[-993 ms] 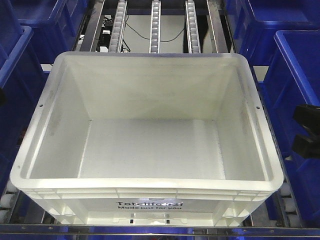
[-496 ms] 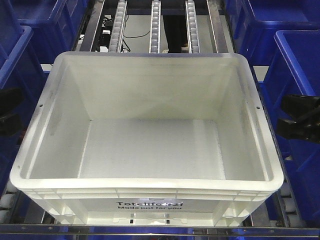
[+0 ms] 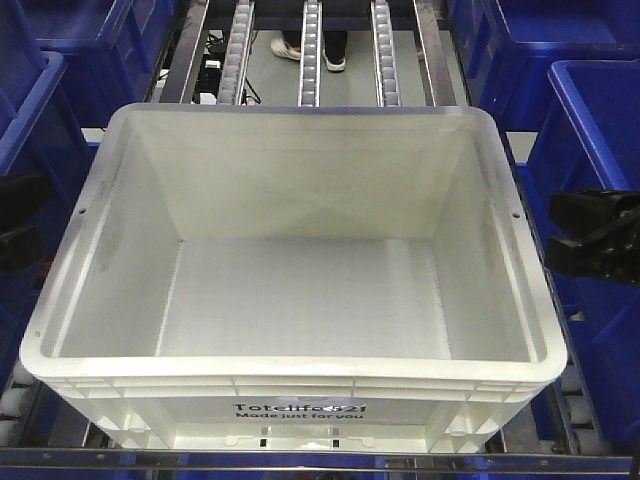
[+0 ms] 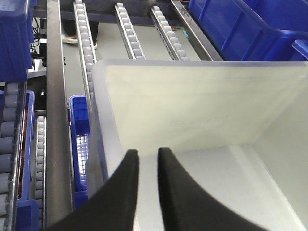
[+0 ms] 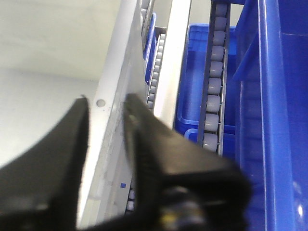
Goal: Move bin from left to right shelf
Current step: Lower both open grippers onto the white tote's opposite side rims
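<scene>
**Both jaws parted at the sides of the white bin**

In the right wrist view the right gripper has its jaws spread. The bin's right rim, with a small hole in it, shows in the gap between them. Whether either finger touches the rim cannot be told.

In the left wrist view the left gripper sits low in the frame, its jaws parted by a narrow gap. They lie in front of the bin's inside, just right of its left rim.

The bin fills the middle of the front view, resting on the roller shelf. Its printed front wall is at the steel rail along the bottom edge, and its inside shows only bare white floor and walls.

Blue crates flank it at both sides of the frame, their insides mostly hidden.
</scene>
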